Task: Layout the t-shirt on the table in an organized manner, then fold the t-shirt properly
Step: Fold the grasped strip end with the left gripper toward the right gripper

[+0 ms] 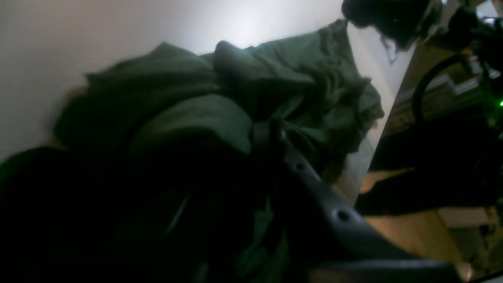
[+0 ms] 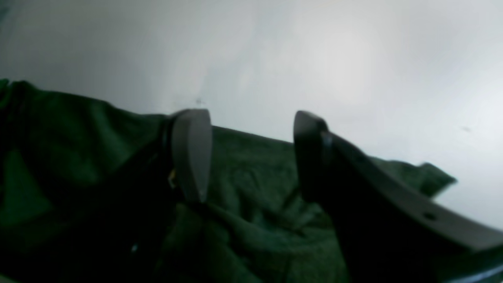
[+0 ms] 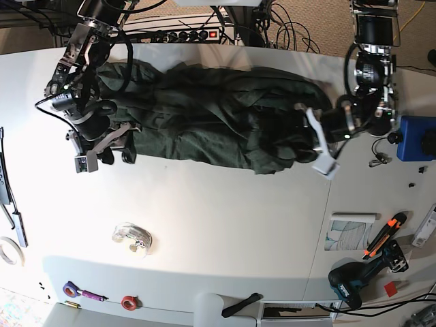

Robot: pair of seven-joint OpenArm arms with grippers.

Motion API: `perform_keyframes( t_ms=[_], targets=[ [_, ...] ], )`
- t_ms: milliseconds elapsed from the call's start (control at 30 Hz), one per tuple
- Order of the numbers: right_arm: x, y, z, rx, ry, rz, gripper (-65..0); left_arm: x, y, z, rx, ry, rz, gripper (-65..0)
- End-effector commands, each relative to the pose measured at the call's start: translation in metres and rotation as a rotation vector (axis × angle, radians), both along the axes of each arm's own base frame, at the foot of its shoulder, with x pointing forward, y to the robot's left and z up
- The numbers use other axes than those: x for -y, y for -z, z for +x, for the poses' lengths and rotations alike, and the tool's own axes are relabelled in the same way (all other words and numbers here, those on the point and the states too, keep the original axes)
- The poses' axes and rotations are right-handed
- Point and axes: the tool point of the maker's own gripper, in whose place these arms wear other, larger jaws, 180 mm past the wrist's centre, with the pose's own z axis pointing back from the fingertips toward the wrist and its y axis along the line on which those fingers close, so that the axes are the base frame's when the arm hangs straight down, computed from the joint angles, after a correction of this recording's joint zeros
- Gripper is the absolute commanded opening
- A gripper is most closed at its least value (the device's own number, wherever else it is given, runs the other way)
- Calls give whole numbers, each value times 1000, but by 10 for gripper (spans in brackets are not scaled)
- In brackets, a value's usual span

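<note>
Right gripper [image 3: 105,151]: bare table [image 3: 225,204] ahead, passable; clear tape roll [image 3: 133,237] farther out. Left gripper [image 3: 315,139]: bunched t-shirt [image 3: 218,116] against it, drill [image 3: 357,276] and cutter [image 3: 381,244] beyond.

Both arms are black with looping black cables; the left gripper [image 3: 315,139] and right gripper [image 3: 103,151] have black fingers with small screw holes.

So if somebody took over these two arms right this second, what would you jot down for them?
Left gripper: shut on the t-shirt, bunched cloth pinched at its end.
Right gripper: open, fingers apart at the shirt's other end, holding nothing.
T-shirt: stretched along the far side of the table, still rumpled and creased.
Done: roughly pulled lengthwise.
Left: flatten it, sort out the sleeves, then every fold.
</note>
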Motion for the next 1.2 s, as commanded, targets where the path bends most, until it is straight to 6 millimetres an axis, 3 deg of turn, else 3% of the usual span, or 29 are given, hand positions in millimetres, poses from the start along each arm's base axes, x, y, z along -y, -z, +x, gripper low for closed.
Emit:
perform_keyframes(
  t_ms=[0,167,367,533,567,667,700,800,967,1067,1167],
  targets=[
    [5,-16,8,64,11,-13,-320,7,-16,8,56,4,-34,-650],
    [14,-14,9,59,46,-54,-320,33,-19,7,60,26,-72,-650],
    [14,-14,9,60,50,-55,-320,48,-24,15,90,40,-59,-650],
    [14,-14,9,61,50,-55,-320,64,-13,4,82,111,-8,-650],
    [14,-14,9,61,50,-54,-320,70,-12,0,79,134,-4,-616],
    [14,-14,9,61,49,-55,-320,88,-13,-11,81,186,-24,-306],
    [14,-14,9,61,49,-55,-320,93,-14,-13,86,196,-37,-261],
    [14,-14,9,58,49,-55,-320,101,-19,-14,100,208,-60,-255],
    [14,-14,9,56,49,-56,-320,91,-35,-4,138,187,-72,-256],
    [14,-13,8,53,49,-57,-320,67,-52,7,178,135,-60,-268],
    [15,-13,8,52,50,-60,-320,31,-64,22,193,34,-30,-268]
  ],
)
